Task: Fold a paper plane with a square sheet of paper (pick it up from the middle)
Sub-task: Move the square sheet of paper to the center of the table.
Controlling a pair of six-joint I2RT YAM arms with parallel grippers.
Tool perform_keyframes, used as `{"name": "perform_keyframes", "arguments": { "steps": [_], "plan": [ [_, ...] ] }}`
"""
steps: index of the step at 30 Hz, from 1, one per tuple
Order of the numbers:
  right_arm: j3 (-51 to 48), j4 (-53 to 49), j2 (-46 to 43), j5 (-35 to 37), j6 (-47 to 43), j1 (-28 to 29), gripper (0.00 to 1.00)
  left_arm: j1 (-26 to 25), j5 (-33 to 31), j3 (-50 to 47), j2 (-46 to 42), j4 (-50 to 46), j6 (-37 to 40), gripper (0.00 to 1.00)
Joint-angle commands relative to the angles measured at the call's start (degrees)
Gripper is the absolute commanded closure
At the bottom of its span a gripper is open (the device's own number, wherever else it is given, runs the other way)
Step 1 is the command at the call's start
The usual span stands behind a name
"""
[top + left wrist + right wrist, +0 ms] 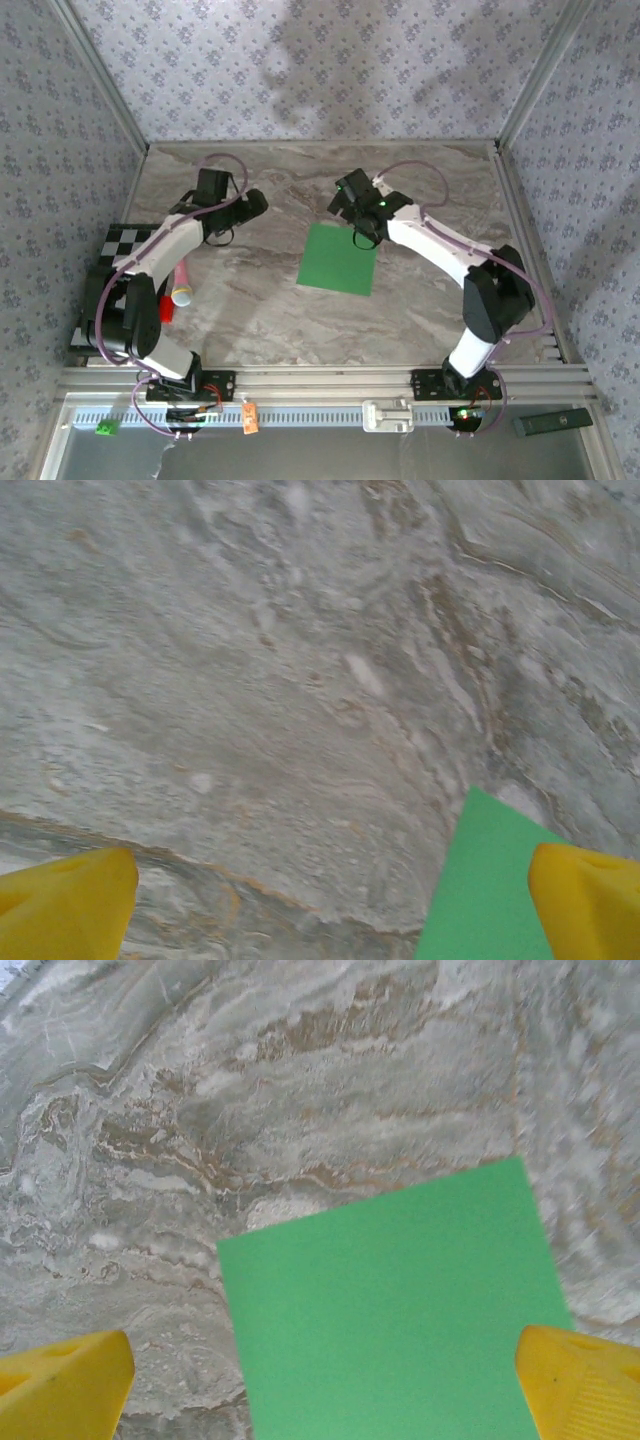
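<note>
While both arms hover over the marble counter (250, 300), a flat green sheet (338, 259) lies on it between them, not yet folded. Above the sheet's far right corner hangs the right gripper (322, 1380), jaws spread wide and empty. Well to the sheet's left hangs the left gripper (325, 905), also wide and empty, with one sheet corner at its right finger. Likely risk: thin paper lying flat offers no edge to pinch, so closing fingers may slide or crumple it. A grip off the sheet's middle would probably skew every crease.
</note>
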Motion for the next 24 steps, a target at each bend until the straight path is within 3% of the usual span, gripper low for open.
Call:
{"name": "perform_keyframes", "arguments": {
  "steps": [1, 19, 24],
  "plan": [
    [-3.49, -1.77, -2.88, -0.02, -7.98, -3.24, 0.00, -3.05, 0.26, 3.45, 2.34, -3.04, -1.87, 0.00],
    [-12.34, 0.59, -7.97, -10.43, -17.58, -19.15, 0.00, -18.97, -4.73, 11.44, 13.19, -11.85, -9.62, 0.00],
    [-13.60, 1.69, -8.03, -13.43, -19.01, -21.92, 0.00, -22.45, -3.13, 14.83, 16.86, -13.17, -10.39, 0.03]
  ]
}}
